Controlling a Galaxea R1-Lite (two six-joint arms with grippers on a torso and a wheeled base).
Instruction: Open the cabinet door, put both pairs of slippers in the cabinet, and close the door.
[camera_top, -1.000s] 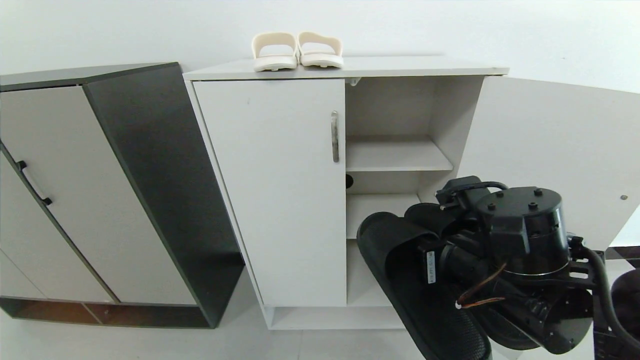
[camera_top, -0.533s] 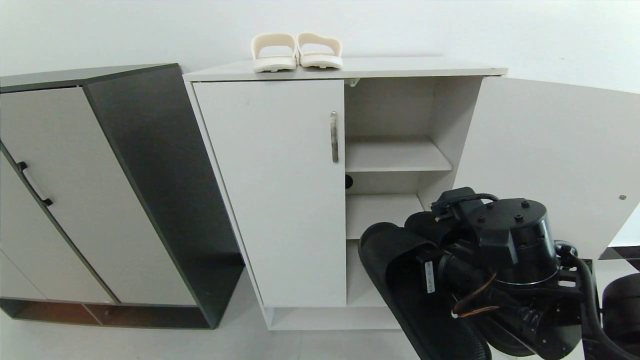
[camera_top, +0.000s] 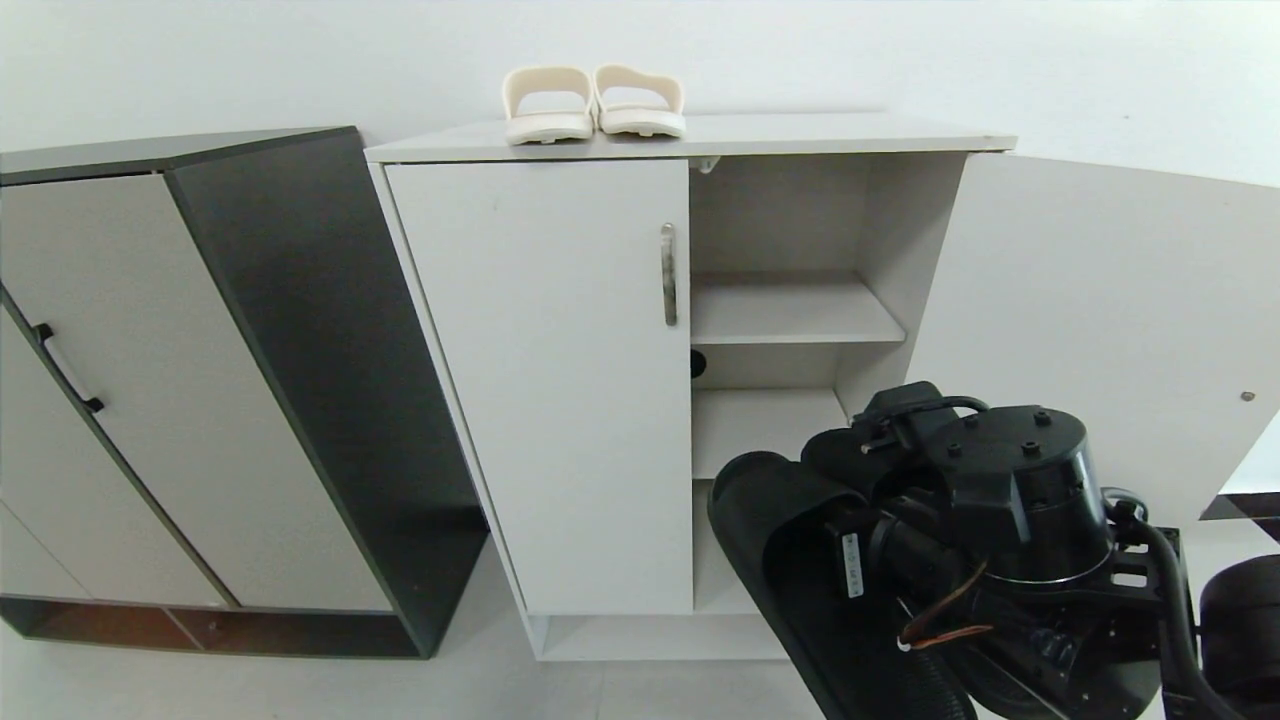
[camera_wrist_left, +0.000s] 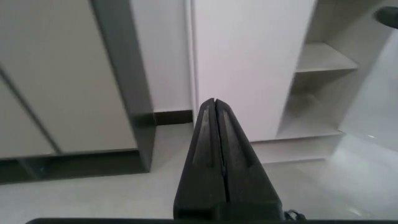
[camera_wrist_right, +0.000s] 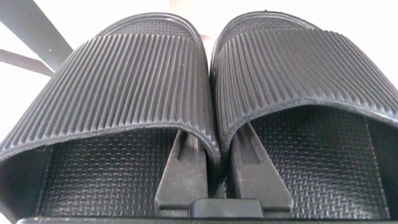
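Observation:
A cream pair of slippers (camera_top: 594, 103) sits on top of the white cabinet (camera_top: 830, 130). The cabinet's right door (camera_top: 1100, 320) is swung wide open; its left door (camera_top: 550, 380) is shut. My right gripper (camera_wrist_right: 216, 134) is shut on the black pair of slippers (camera_wrist_right: 211, 93), one finger inside each slipper, pinching the two inner strap edges together. In the head view the black pair (camera_top: 790, 530) hangs in front of the open compartment's lower half, toes toward the cabinet. My left gripper (camera_wrist_left: 215, 106) is shut on nothing, low over the floor in front of the cabinet.
Inside the open side are an upper shelf (camera_top: 790, 310), a middle shelf (camera_top: 760, 430) and a bottom level, all bare. A dark grey cabinet (camera_top: 300, 380) stands close on the left. The shut door has a metal handle (camera_top: 668, 273).
My right arm with the black slippers has sunk a little and shifted slightly left. Cabinet and cream slippers are unchanged.

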